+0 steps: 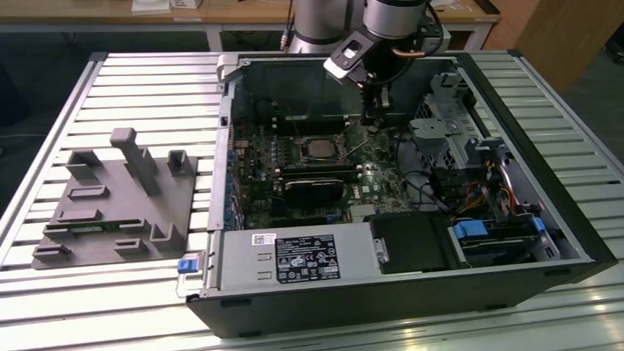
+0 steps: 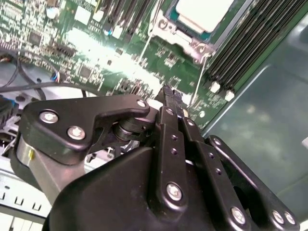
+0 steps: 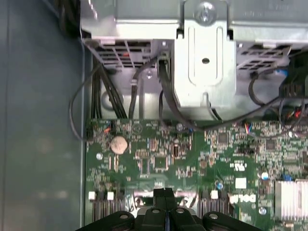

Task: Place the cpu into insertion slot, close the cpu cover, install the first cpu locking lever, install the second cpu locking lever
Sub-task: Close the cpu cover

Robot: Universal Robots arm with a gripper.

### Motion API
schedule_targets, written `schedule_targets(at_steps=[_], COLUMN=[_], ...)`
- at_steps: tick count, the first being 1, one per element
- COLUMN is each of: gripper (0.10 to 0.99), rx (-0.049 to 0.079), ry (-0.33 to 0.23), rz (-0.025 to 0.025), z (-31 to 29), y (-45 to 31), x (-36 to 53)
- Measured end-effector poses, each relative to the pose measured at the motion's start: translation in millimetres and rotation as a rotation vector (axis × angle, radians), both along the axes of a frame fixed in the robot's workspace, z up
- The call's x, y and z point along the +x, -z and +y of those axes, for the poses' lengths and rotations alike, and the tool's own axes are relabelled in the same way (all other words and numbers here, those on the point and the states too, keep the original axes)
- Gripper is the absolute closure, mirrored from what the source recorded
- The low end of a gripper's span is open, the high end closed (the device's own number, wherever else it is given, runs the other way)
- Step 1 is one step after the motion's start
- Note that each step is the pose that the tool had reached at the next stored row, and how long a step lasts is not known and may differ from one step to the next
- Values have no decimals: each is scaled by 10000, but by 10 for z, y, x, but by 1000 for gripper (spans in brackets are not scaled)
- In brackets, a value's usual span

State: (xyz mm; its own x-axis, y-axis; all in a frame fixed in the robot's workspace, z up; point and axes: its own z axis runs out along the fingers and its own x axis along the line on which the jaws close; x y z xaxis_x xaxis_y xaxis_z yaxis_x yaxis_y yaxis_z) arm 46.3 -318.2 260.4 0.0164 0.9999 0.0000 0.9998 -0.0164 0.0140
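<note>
So in the exterior view there's an open PC case (image 1: 546,183) lying on a slatted metal table (image 1: 146,95), with a grey plastic fixture (image 1: 117,201) sitting off toward the exterior view's left. The arm reaches down into the case and the gripper (image 1: 373,123) hangs over the motherboard (image 1: 292,168), near the insertion slot (image 1: 318,149) on its exterior-view-right side. A thin rod sticks up at a slant right between the two.

The second wrist view is way closer. The gripper (image 2: 168,92) has its two fingers pressed flat together, and I can't see anything pinched between them. The cpu (image 2: 202,10) is sitting down in the socket, pale top facing up, with the cpu cover (image 2: 166,26) framing its edges. A wiry locking lever (image 2: 198,79) runs from the socket corner to just beside the fingertips; can't tell if they actually touch. The long black memory slots (image 2: 245,43) are right alongside.

In the first wrist view, the gripper (image 3: 166,193) shows the same thing: tips together, only a hairline seam. Past them there's green board, a coin battery (image 3: 119,144), black cables (image 3: 110,96) and a silver drive bracket (image 3: 204,62).
</note>
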Motion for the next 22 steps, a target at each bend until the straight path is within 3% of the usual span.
schedule_targets(at_steps=[8, 13, 18, 22], gripper=[980, 980, 980, 980], rx=[0, -1, -1, 0], ry=[-1, 0, -1, -6], rz=[0, -3, -189, -215], z=[0, 0, -1, -4], y=[0, 1, 46, 111], x=[194, 198, 198, 198])
